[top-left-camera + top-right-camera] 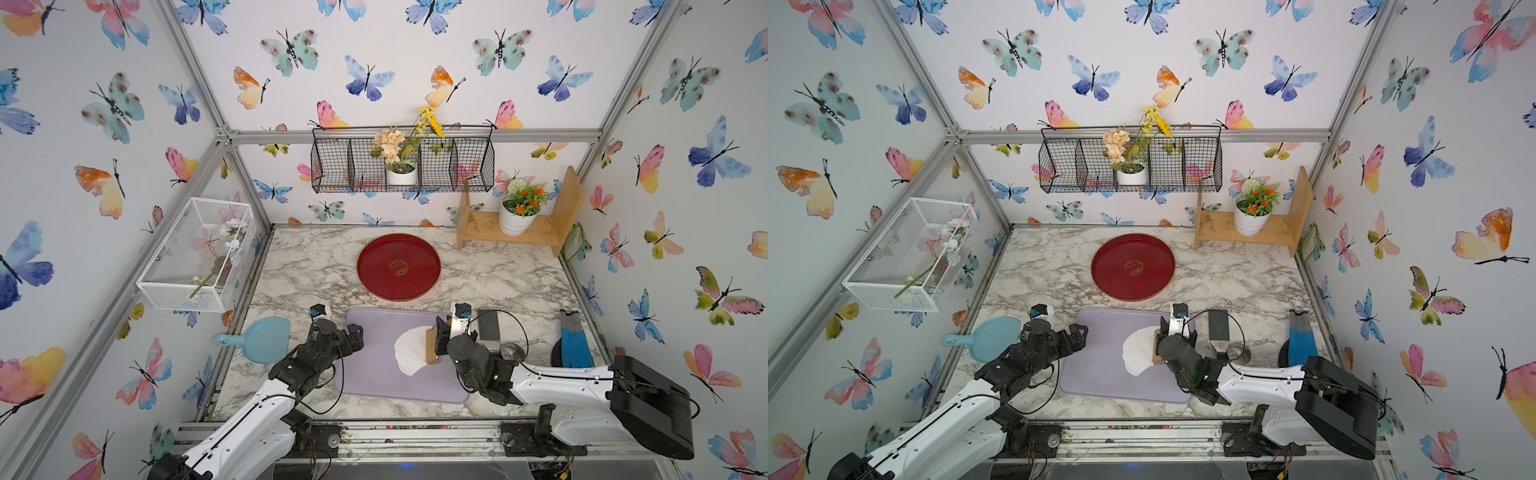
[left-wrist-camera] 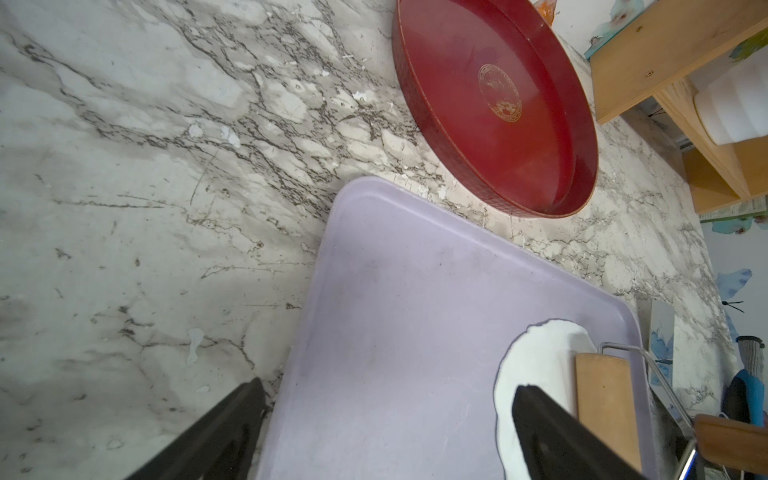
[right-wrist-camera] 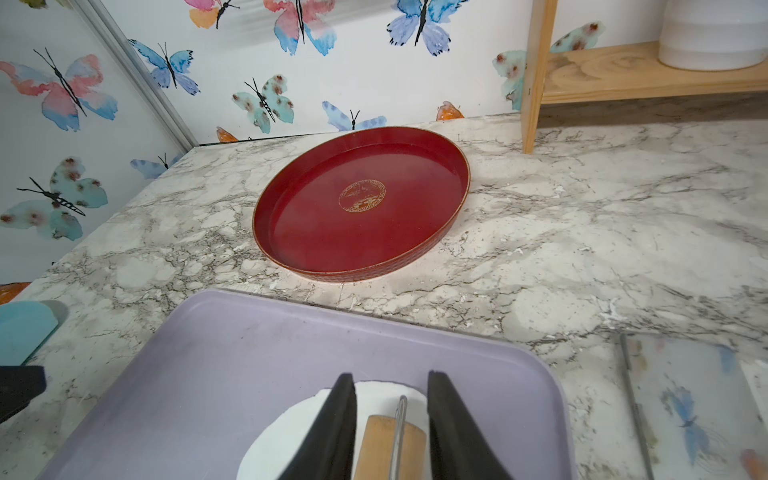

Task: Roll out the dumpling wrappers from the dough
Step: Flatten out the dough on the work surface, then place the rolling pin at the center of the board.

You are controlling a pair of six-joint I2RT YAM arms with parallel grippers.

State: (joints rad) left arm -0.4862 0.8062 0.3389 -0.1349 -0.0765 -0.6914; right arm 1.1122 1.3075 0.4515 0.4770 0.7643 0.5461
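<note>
**Lower centre of a top view.** The dough (image 1: 409,349), a flattened white sheet of irregular outline, lies on the lavender mat (image 1: 374,374), right of the mat's middle in the frame. The right gripper (image 3: 390,376) is clamped on the wooden roller (image 1: 432,345), whose barrel rests on the dough's right edge. The left gripper (image 2: 388,385) hovers over the mat's left edge, jaws spread wide and grasping nothing. The red tray (image 1: 382,249) sits above the mat.
</note>
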